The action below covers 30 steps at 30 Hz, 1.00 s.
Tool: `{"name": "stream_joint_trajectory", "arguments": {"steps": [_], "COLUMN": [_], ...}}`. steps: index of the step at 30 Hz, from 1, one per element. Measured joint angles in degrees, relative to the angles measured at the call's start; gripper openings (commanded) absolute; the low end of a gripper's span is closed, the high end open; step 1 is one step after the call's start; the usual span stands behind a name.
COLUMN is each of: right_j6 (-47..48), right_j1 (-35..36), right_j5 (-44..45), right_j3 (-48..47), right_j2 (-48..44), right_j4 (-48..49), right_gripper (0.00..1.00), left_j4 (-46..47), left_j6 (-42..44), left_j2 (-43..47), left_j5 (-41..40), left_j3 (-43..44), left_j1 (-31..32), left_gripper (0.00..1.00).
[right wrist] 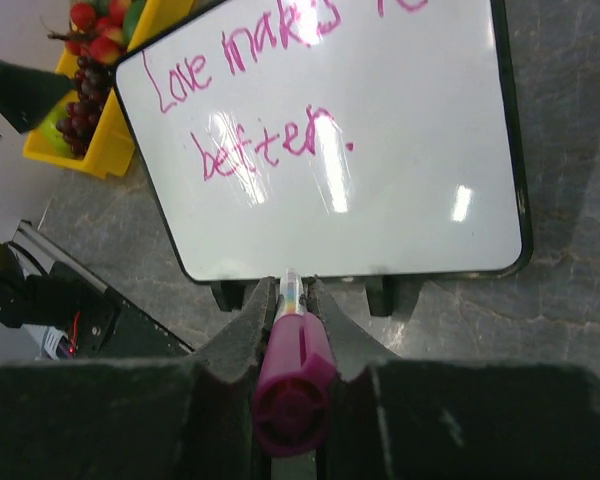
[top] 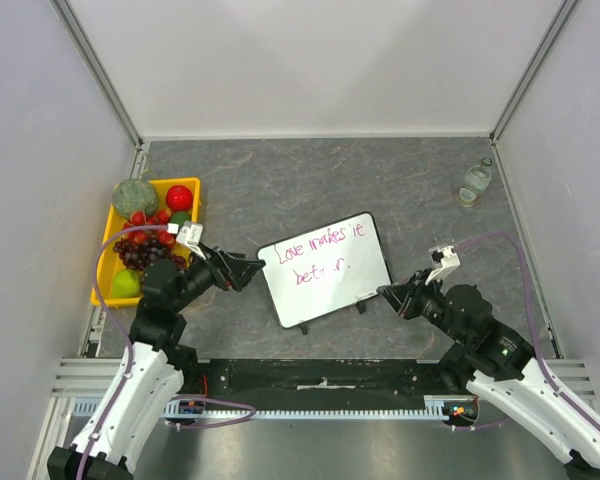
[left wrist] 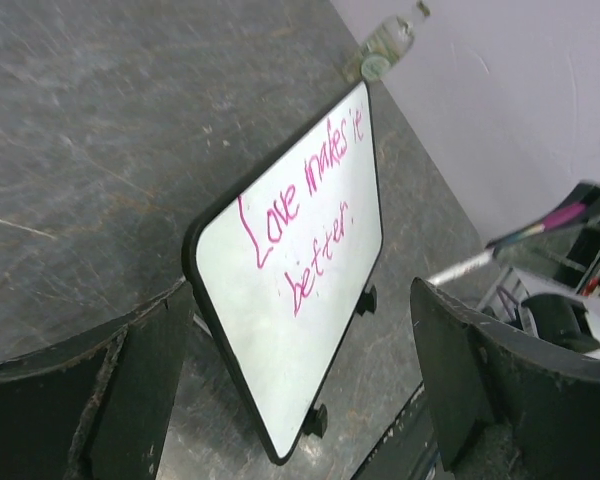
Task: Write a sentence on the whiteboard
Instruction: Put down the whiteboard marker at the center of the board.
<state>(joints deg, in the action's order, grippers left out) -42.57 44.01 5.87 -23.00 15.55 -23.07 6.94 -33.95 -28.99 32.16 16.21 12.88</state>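
Two arms work over a grey stone-patterned table (top: pixel 310 180). The whiteboard (top: pixel 325 270) lies between them in the near-middle of the table. It is turned at an angle, so its right end sits farther from the arm bases than its left. Two small black feet (left wrist: pixel 316 420) show along its near long edge.

The sentence (left wrist: pixel 300 215) is in pink-magenta, in two lines: "Love makes it" above and "better." below, the upper line running nearly the full width of the board. The lower right part of the white surface is bare.

The left gripper (top: pixel 248 272) is just beside the board's left short edge. Its jaws are spread wide with nothing clamped. In the left wrist view the board shows in the gap between the two dark fingers (left wrist: pixel 140 380). Contact with the frame cannot be determined.

The right gripper (top: pixel 388 293) is at the board's near right corner, clenched on a magenta marker (right wrist: pixel 292 375). The marker's cap end faces the camera and its tip points toward the board's near edge. The tip sits near the frame and off the white surface.

Also noted:
- A yellow tray (top: pixel 105 262) of fruit is well left of the board.
- A small clear bottle (top: pixel 475 182) is at the far right.
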Motion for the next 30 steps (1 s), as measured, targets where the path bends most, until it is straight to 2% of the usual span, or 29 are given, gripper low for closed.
{"name": "stream_joint_trajectory", "arguments": {"steps": [5,13,16,18,23,24,25,27,30], "right_j6": [-3.6,-9.8,-12.5,-14.5,-18.6,-19.1,-19.5,-20.0,-19.6], "right_j1": [0.0,0.0,0.0,0.0,0.0,0.0,0.0,0.0,0.0], "right_j5": [-3.8,-12.1,-15.0,-16.2,-17.3,-17.2,-16.8,-15.8,-13.9], "right_j3": [1.8,7.8,10.5,12.2,14.2,14.2,14.1,13.7,13.0], "right_j2": [-0.9,-1.2,-2.8,-4.3,-8.7,-9.4,-10.1,-10.6,-10.3], "right_j4": [-3.5,-5.7,-6.7,-7.2,-8.8,-8.9,-9.2,-11.2,-14.4], "right_gripper": [0.00,0.01,0.03,0.08,0.50,0.61,0.77,0.96,0.98], "left_j4": [-6.8,-12.0,-12.9,-13.0,-14.3,-14.4,-14.5,-14.6,-14.5], "left_j6": [0.1,0.2,0.2,0.2,0.2,0.2,0.2,0.2,0.2], "left_j2": [3.3,1.3,0.5,0.5,0.7,0.9,1.2,1.8,2.1], "left_j5": [-4.9,-5.7,-5.7,-5.7,-5.7,-5.7,-5.8,-6.1,-6.2], "left_j3": [5.5,10.4,11.5,11.6,11.6,11.6,11.6,11.6,11.6], "left_j1": [0.0,0.0,0.0,0.0,0.0,0.0,0.0,0.0,0.0], "left_gripper": [0.95,0.96,0.96,0.96,0.96,0.96,0.96,0.96,0.96]}}
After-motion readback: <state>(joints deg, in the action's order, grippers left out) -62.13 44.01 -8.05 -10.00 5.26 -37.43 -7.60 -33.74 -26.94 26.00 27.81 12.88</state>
